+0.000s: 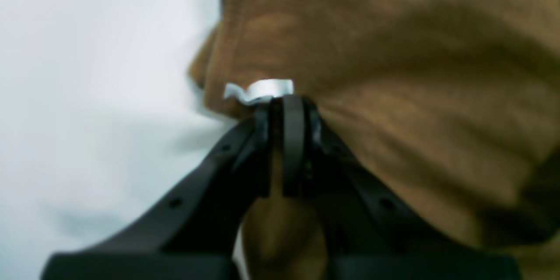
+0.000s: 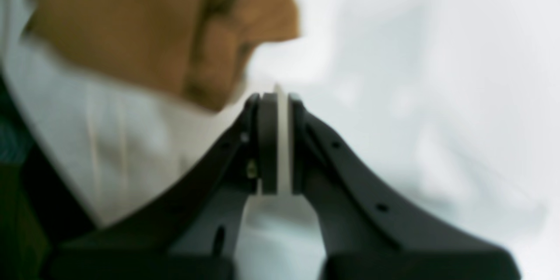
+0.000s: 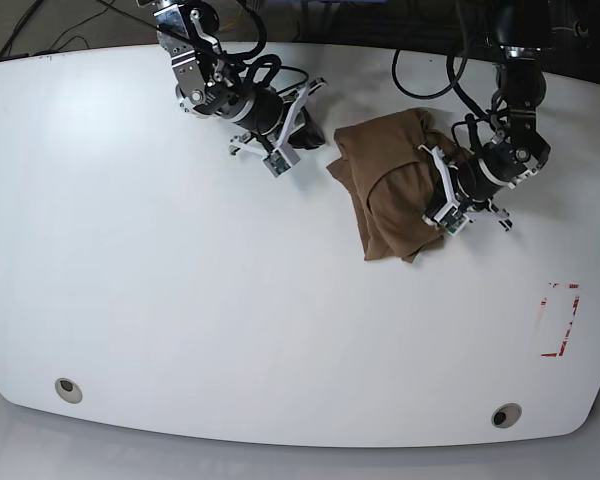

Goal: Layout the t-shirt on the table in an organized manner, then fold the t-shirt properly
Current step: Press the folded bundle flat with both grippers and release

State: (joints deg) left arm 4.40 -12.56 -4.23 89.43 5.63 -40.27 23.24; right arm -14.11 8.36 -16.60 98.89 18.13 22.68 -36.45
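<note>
We start with the table (image 3: 180, 320), a glossy white top filling the base view, with two grey holes (image 3: 68, 389) near the lower edge and a red dashed mark (image 3: 560, 320) at the right.

The t-shirt (image 3: 390, 195) lies in a crumpled tan heap in the upper centre-right of that view, not yet spread out. We judge that the layout step is only beginning, and that the bunching is why an arm works at the heap's edge.

The left gripper (image 1: 282, 100) sits at the right side of the heap. In its wrist view the jaws are pressed together over the tan fabric with nothing between them, just below a small white tag (image 1: 260, 89). We take this as a move clear over the cloth, not a hold.

The right gripper (image 2: 275, 96) hangs at upper centre-left, just beside the heap but apart from it. Its jaws stand nearly together, a pale sliver between the pads, holding nothing.
</note>
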